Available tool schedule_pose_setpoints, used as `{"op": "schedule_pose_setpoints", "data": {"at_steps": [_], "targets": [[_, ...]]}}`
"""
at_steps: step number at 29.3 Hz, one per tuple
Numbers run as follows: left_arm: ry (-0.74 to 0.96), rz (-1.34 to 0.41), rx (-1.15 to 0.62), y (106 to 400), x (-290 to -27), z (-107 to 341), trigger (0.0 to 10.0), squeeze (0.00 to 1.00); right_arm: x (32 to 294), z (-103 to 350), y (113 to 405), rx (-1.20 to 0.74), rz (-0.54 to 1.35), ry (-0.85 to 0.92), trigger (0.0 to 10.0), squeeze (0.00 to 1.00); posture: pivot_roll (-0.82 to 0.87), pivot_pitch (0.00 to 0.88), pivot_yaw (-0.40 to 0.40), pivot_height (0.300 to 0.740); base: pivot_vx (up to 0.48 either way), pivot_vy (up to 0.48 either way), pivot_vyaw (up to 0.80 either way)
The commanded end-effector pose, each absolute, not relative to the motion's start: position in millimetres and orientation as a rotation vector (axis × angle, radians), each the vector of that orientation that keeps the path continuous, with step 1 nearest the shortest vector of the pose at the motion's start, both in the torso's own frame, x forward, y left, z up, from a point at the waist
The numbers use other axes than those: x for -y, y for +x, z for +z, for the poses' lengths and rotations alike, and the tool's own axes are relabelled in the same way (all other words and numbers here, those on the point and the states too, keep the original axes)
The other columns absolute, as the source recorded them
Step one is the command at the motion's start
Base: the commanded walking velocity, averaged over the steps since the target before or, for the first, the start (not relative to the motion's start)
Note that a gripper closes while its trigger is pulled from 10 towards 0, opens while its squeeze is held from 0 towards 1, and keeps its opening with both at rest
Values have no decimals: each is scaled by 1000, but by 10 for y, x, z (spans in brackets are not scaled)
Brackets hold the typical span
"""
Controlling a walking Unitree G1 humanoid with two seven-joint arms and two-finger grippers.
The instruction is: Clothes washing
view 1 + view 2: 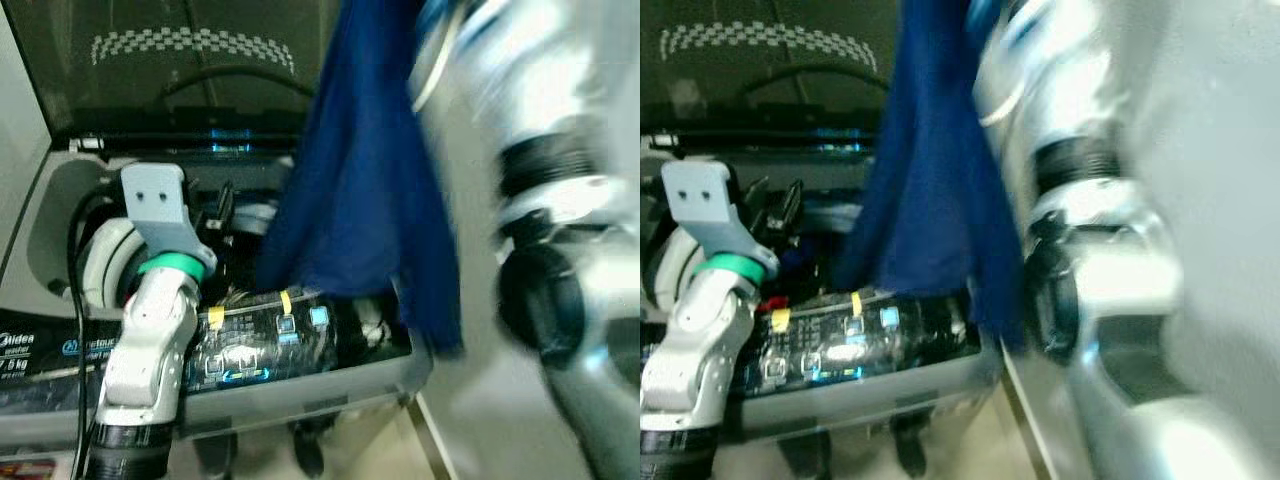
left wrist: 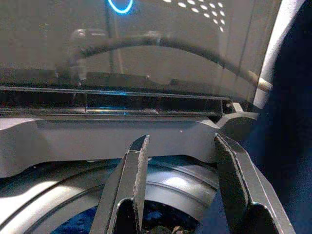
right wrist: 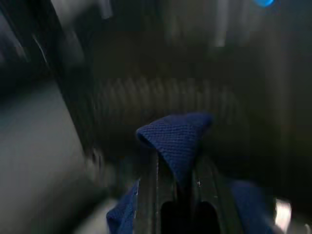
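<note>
Blue cloth (image 1: 360,190) hangs in a long drape over the open top of the washing machine (image 1: 60,200), its upper end going up out of the head views beside the blurred silver right arm (image 1: 560,200). In the right wrist view the right pincer (image 3: 176,168) is pressed together on a fold of this cloth, a knitted blue tip poking up between the two black fingers (image 3: 148,195), with more blue fabric bunched below on either side. The lower hem of the cloth dangles near the machine's front right corner, just above the control panel (image 1: 260,345), whose small lit icons and yellow stickers show along the front edge.

Behind it, the machine's dark tinted lid (image 1: 190,60) stands raised, a white checkered pattern printed near its top and a blue glow along its hinge line.

The left arm (image 1: 150,330), silver with a green ring at the wrist, reaches up from the lower left over the tub. The left wrist view looks along the left pincer (image 2: 181,151): its two black fingers (image 2: 134,175) are spread apart with nothing between them, poised over the grey rim of the tub (image 2: 97,185), where some dark blue fabric lies down inside the drum. The hanging blue cloth fills the dark edge of that view beside the lid.
</note>
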State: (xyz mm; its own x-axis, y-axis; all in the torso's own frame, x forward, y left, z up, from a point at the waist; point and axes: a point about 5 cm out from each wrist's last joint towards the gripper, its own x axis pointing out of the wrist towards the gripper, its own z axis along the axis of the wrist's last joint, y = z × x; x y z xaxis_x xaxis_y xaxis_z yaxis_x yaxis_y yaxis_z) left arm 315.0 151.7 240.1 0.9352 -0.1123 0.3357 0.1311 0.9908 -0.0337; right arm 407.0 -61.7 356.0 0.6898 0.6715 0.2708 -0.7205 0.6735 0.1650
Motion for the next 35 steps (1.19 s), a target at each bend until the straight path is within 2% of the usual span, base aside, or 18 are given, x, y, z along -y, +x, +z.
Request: {"op": "schedule_pose_setpoints", "data": {"at_steps": [1,2,3,4,6,13,14,15,16,20,21,27,29,31,32,34,35], "targets": [[-61,-154,321,3166,-1464,2380,10000,0,520,3273,4030,107,890,68,10000,0,81,33,-32,740,0,0,0],[-61,-154,321,3166,-1464,2380,10000,0,520,3273,4030,107,890,68,10000,0,81,33,-32,740,0,0,0],[-61,-164,320,3166,-1447,2380,10000,0,492,2977,4026,13,932,6,10000,0,81,33,-30,740,0,0,0],[-61,-164,320,3166,-1447,2380,10000,0,492,2977,4026,13,932,6,10000,0,81,33,-30,740,0,0,0],[-62,-174,318,3162,-1439,2381,10000,0,481,2682,4002,-86,980,-37,10000,0,80,34,-25,740,0,0,0],[-60,-205,310,3159,-1396,2375,10000,0,487,2616,3976,-128,1031,-64,10000,0,79,29,-19,740,0,0,0],[-58,-217,308,3155,-1381,2370,10000,0,478,2604,3953,-142,1060,-88,10000,353,79,24,-18,740,0,0,0],[-58,-217,308,3155,-1381,2370,10000,0,478,2604,3953,-142,1060,-88,10000,353,79,24,-18,740,0,0,0],[-58,-226,306,3152,-1367,2367,10000,0,474,2585,3925,-163,1095,-118,10000,1000,79,24,-18,740,0,0,0],[-55,-237,305,3148,-1357,2362,10000,0,449,2624,3868,-176,1149,-132,10000,1000,83,18,-16,740,0,0,0],[-56,-237,304,3148,-1362,2363,10000,0,452,2686,3866,-155,1156,-125,10000,0,81,19,-13,740,0,0,0],[-54,-238,301,3152,-1369,2364,10000,0,497,2836,3874,-118,1170,-108,10000,0,80,22,-9,740,0,0,0],[-52,-237,299,3152,-1372,2365,10000,0,571,3030,3925,-17,1108,-53,10000,0,80,22,-9,740,0,0,0],[-47,-219,300,3143,-1401,2374,10000,0,721,3437,4002,201,956,153,10000,0,80,22,-9,740,0,0,0],[-47,-219,300,3143,-1401,2374,10000,0,721,3437,4002,201,956,153,10000,0,80,22,-9,740,0,0,0],[-40,-178,303,3137,-1476,2385,10000,0,957,3817,4022,380,827,419,10000,0,84,31,-2,740,0,0,0],[-40,-178,303,3137,-1476,2385,10000,0,957,3817,4022,380,827,419,10000,0,84,31,-2,740,0,0,0]]}}
